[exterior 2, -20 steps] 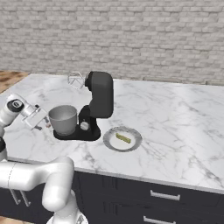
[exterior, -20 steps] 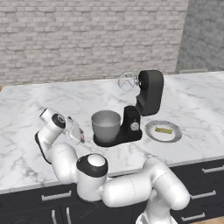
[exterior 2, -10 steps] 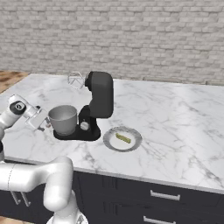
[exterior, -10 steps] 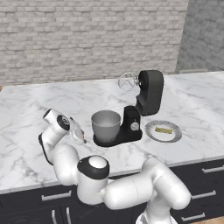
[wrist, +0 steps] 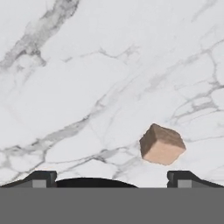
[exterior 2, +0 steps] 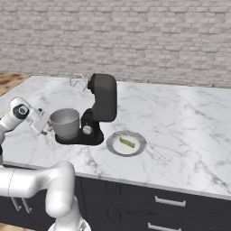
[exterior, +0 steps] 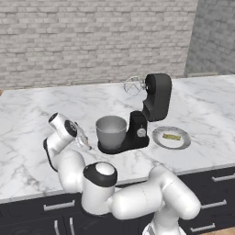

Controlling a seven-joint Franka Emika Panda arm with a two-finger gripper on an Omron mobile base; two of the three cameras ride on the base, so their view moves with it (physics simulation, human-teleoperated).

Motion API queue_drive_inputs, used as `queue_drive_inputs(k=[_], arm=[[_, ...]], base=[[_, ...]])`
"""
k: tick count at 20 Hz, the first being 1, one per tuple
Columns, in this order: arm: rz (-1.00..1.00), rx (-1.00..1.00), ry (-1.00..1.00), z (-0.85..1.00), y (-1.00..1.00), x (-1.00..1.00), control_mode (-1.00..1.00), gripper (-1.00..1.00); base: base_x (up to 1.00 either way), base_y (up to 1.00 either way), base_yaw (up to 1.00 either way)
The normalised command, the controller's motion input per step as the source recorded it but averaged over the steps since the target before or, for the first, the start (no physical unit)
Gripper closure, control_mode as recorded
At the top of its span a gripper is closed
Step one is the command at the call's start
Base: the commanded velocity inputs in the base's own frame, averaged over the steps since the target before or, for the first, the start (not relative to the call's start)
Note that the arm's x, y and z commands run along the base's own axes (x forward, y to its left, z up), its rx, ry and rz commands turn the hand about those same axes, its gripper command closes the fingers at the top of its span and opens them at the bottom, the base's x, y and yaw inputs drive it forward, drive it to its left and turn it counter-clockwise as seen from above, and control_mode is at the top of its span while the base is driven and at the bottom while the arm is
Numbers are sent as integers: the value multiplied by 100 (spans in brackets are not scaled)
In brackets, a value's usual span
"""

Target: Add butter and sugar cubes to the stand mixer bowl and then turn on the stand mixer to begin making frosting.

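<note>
Rendered home kitchen. Shown by a white marble counter [exterior: 36, 114] with grey veins filling the middle of both base views, above dark drawers [exterior 2: 171, 203] with slim silver handles along the bottom edge. Pale grey brick wall [exterior: 92, 41] across the top of the frame, a darker grey brick wall [exterior: 215, 36] at upper right of the left base view. Black mixer [exterior 2: 101, 108] with whisk and grey bowl [exterior 2: 65, 122] at centre; grey plate [exterior 2: 126, 143] just right of it. Strip of wood flooring [exterior 2: 11, 80] at left edge.
</note>
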Motion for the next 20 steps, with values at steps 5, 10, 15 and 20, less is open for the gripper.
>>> queue_drive_inputs(k=[5, 10, 15, 20], arm=[[3, 4, -1, -8, 0, 13, -100, -100], [2, 3, 0, -11, 1, 10, -100, -100], [2, 3, 0, -9, 5, 9, -100, -100], [1, 2, 0, -7, 11, 12, -100, -100]], base=[[0, 0, 0], [0, 0, 0], [0, 0, 0], [0, 0, 0]])
